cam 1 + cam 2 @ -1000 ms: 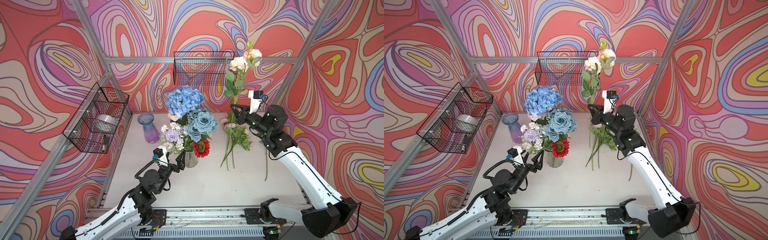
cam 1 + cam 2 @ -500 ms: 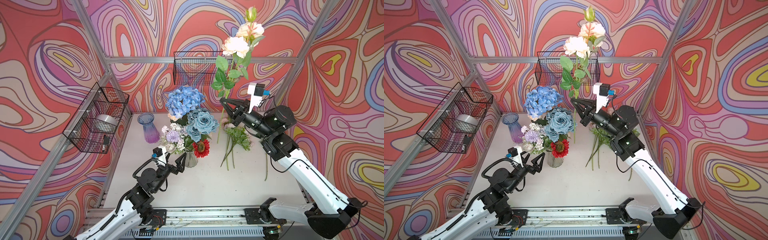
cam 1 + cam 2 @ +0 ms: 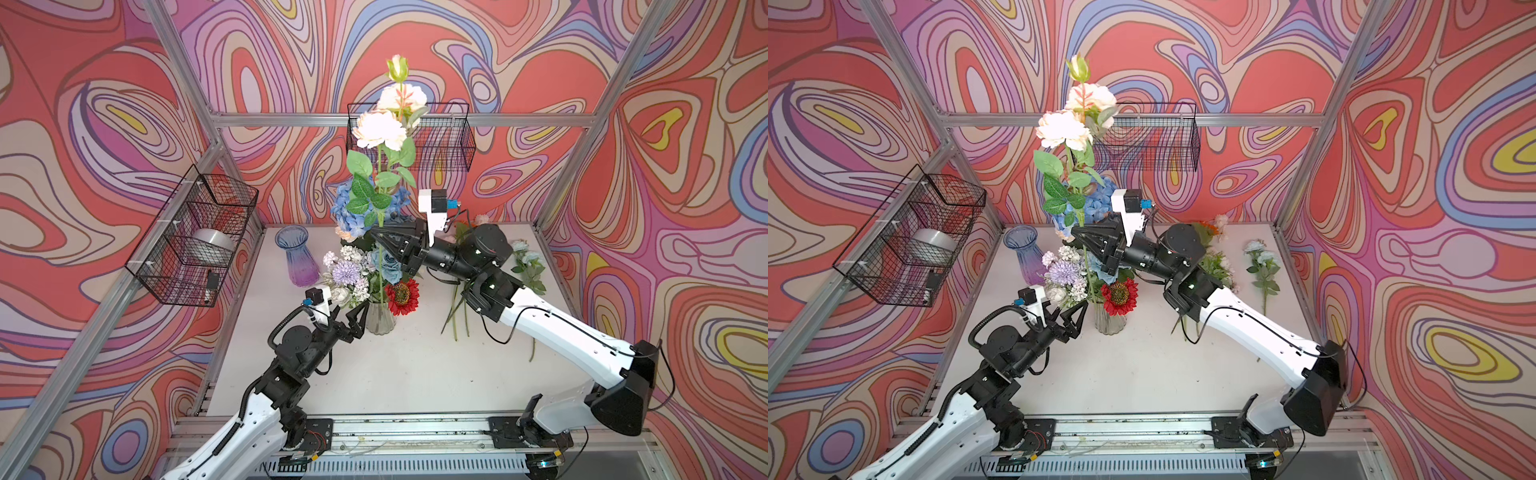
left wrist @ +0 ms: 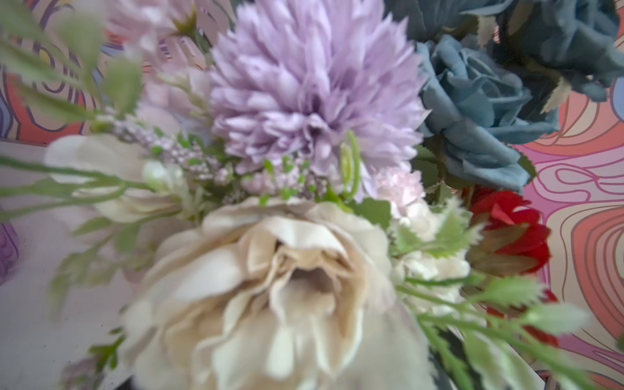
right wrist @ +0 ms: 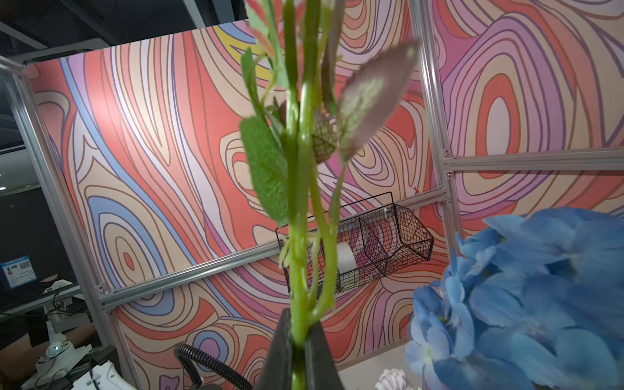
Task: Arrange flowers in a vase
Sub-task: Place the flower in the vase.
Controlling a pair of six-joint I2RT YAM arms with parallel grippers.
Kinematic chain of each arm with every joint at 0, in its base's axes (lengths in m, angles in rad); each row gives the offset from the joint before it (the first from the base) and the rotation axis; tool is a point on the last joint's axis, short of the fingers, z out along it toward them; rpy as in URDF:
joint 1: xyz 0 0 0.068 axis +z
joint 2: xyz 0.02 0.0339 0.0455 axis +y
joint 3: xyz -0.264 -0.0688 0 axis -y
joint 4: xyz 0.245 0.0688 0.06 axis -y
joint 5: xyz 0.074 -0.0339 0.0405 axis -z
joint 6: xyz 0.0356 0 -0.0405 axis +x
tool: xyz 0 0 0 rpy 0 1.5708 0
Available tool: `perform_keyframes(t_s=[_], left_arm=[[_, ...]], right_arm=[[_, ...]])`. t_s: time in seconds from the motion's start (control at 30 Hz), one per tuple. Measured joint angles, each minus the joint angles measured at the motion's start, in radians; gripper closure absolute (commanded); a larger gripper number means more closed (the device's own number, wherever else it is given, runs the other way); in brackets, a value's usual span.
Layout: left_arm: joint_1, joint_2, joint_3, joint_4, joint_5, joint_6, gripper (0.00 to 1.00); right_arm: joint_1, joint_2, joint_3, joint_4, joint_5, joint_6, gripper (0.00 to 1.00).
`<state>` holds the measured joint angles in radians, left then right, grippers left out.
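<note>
The cream rose (image 3: 379, 129) is being gripped by the right claw (image 3: 376, 237) over the vase (image 3: 380, 323), the left claw (image 3: 358, 312) being held wide at its 9 o'clock. A blue placard (image 5: 17, 271), perhaps QR-coded, is being seen from the right wrist only.

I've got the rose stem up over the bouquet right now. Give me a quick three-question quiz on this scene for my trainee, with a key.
1. True or false: the right gripper is shut on the stem of the cream rose spray.
2. The open left gripper is nearest to which? A the clear vase; B a wire basket; C the loose flowers.
3. How many flowers stand in the purple vase?
Key: 1 true; 2 A; 3 none.
</note>
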<state>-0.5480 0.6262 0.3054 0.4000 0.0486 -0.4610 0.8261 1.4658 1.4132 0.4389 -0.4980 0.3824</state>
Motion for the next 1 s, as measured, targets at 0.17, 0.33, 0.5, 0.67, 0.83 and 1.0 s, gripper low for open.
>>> perform_keyframes(t_s=[0.17, 0.33, 0.5, 0.67, 0.83, 1.0], left_arm=[[0.011, 0.065, 0.01, 0.057, 0.0, 0.015, 0.29], [0.031, 0.076, 0.034, 0.091, -0.012, 0.039, 0.4], [0.035, 0.077, 0.041, 0.109, -0.017, 0.05, 0.4], [0.037, 0.092, 0.041, 0.128, -0.021, 0.057, 0.39], [0.039, 0.122, 0.041, 0.151, -0.023, 0.057, 0.39], [0.042, 0.138, 0.041, 0.162, -0.023, 0.057, 0.39]], right_arm=[[0.047, 0.016, -0.06, 0.13, 0.01, -0.073, 1.0], [0.073, 0.041, -0.127, 0.246, 0.034, -0.167, 1.0], [0.085, 0.066, -0.154, 0.268, 0.073, -0.262, 1.0], [0.104, 0.066, -0.165, 0.267, 0.121, -0.361, 1.0], [0.116, 0.066, -0.179, 0.261, 0.164, -0.444, 1.0], [0.118, 0.072, -0.197, 0.248, 0.195, -0.481, 1.0]])
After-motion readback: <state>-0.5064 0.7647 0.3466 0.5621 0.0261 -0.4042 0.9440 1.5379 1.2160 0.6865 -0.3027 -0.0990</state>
